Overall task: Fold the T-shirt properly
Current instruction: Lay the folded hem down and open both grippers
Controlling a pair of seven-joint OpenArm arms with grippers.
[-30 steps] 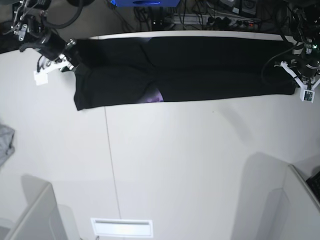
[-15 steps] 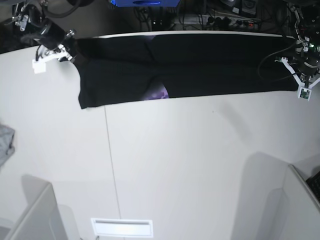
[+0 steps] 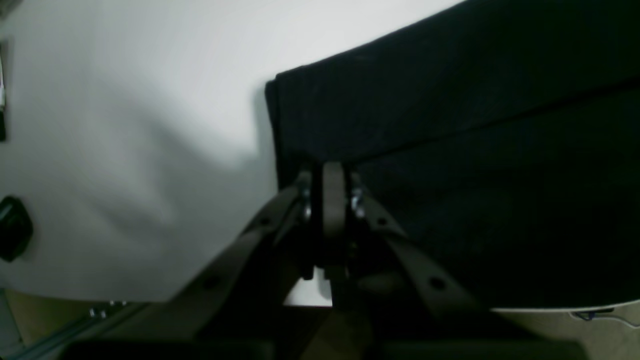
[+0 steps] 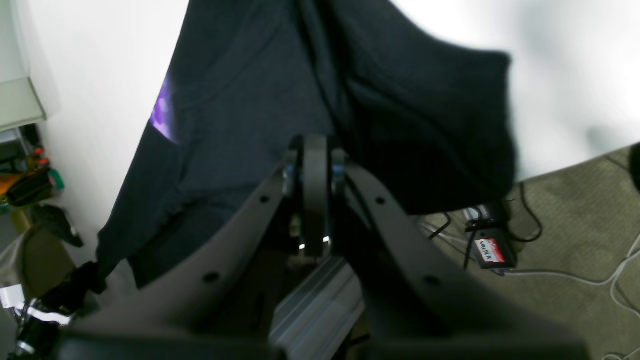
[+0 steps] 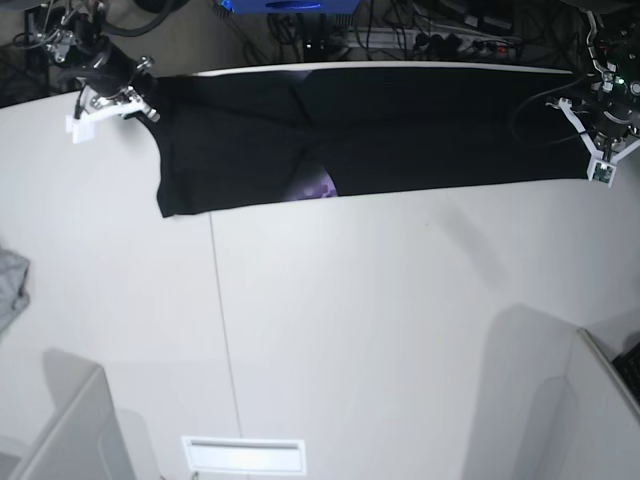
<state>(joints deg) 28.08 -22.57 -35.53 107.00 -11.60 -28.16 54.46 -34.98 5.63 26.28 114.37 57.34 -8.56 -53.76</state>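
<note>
The black T-shirt [image 5: 400, 130] lies stretched in a long band along the table's far edge. A bit of purple print [image 5: 318, 187] peeks out at its near edge. My right gripper [image 5: 140, 105] is shut on the shirt's left end; in the right wrist view its jaws [image 4: 315, 150] pinch the black cloth [image 4: 240, 100], and the purple print [image 4: 162, 112] shows there too. My left gripper [image 5: 585, 135] is shut on the shirt's right end; in the left wrist view it [image 3: 332, 172] clamps the cloth [image 3: 450, 100] near its corner.
A small grey cloth scrap [image 5: 10, 285] lies at the table's left edge. White box walls stand at the near left [image 5: 70, 430] and near right [image 5: 605, 400]. Cables and power strips [image 5: 430, 35] lie beyond the far edge. A table seam [image 5: 222, 320] runs front to back.
Both grippers have moved toward the far edge with the shirt's ends in them. The shirt is pulled tauter and shifted slightly back, showing a little more purple print.
</note>
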